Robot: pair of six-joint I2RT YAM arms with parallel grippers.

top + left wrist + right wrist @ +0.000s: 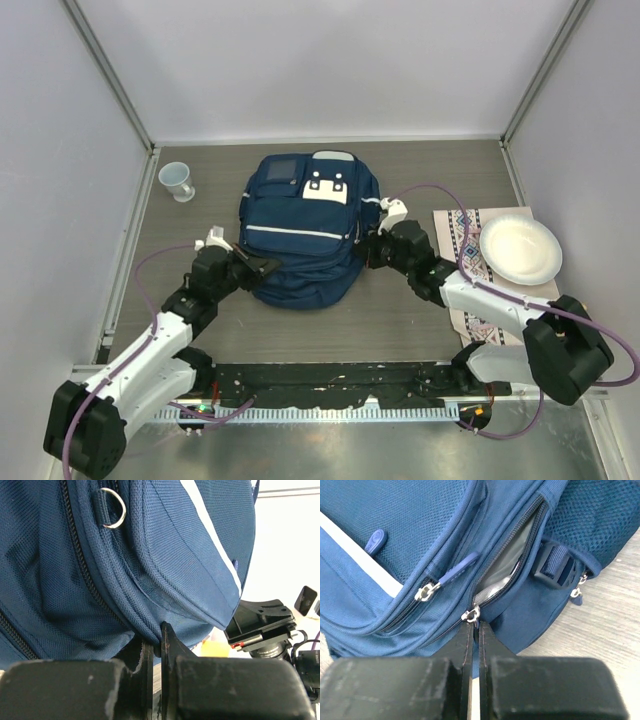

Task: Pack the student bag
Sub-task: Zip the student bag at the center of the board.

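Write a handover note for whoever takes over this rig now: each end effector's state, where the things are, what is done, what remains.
Left end effector: shut, pinching the lower edge of the large navy blue fabric backpack.
Right end effector: shut on a small silver zipper pull.
Backpack lies mid-table; that zip is partly open, pale grey lining showing.
Left to do: finish pulling the zip shut; the pale plastic cup and round white plate sit outside the bag.

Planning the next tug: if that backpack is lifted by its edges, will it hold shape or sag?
Probably sags: the bag is soft fabric, bunched where the left pincer pinches it. Likely light, as it lies slumped and its open zip shows only lining.
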